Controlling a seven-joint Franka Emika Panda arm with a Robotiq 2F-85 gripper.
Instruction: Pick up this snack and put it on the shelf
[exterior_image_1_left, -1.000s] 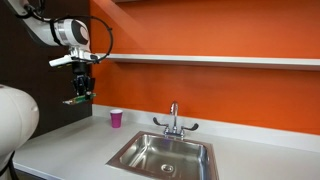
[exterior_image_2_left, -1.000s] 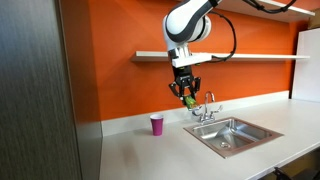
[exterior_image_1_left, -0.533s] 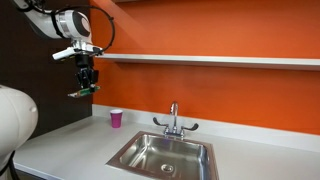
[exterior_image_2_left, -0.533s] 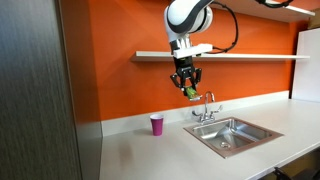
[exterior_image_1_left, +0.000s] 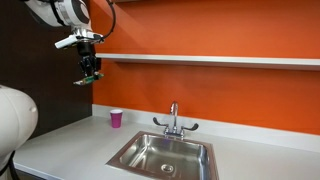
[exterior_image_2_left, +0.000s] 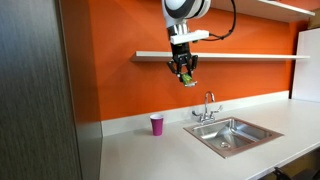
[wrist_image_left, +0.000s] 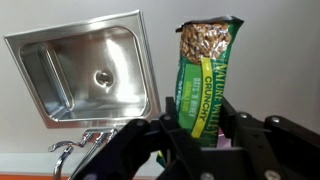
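Note:
My gripper (exterior_image_1_left: 89, 74) is shut on the snack (wrist_image_left: 205, 75), a flat green packet with yellow print and a picture of oats at its top. In both exterior views the packet (exterior_image_2_left: 186, 76) hangs from the jaws (exterior_image_2_left: 184, 70) high above the counter, a little below the level of the shelf (exterior_image_1_left: 220, 61), the thin white ledge on the orange wall (exterior_image_2_left: 250, 56). In the wrist view the fingers (wrist_image_left: 200, 130) clamp the packet's lower half.
A small pink cup (exterior_image_1_left: 116, 118) stands on the pale grey countertop (exterior_image_2_left: 150, 150), also seen in an exterior view (exterior_image_2_left: 157, 124). A steel sink (exterior_image_1_left: 165, 154) with a faucet (exterior_image_1_left: 174, 119) is set into the counter; it also shows in the wrist view (wrist_image_left: 85, 75). A dark panel (exterior_image_2_left: 40, 95) stands at the counter's end.
The gripper has risen with the snack, from about mid-height between counter and shelf to just below shelf level. The cup and sink have not moved.

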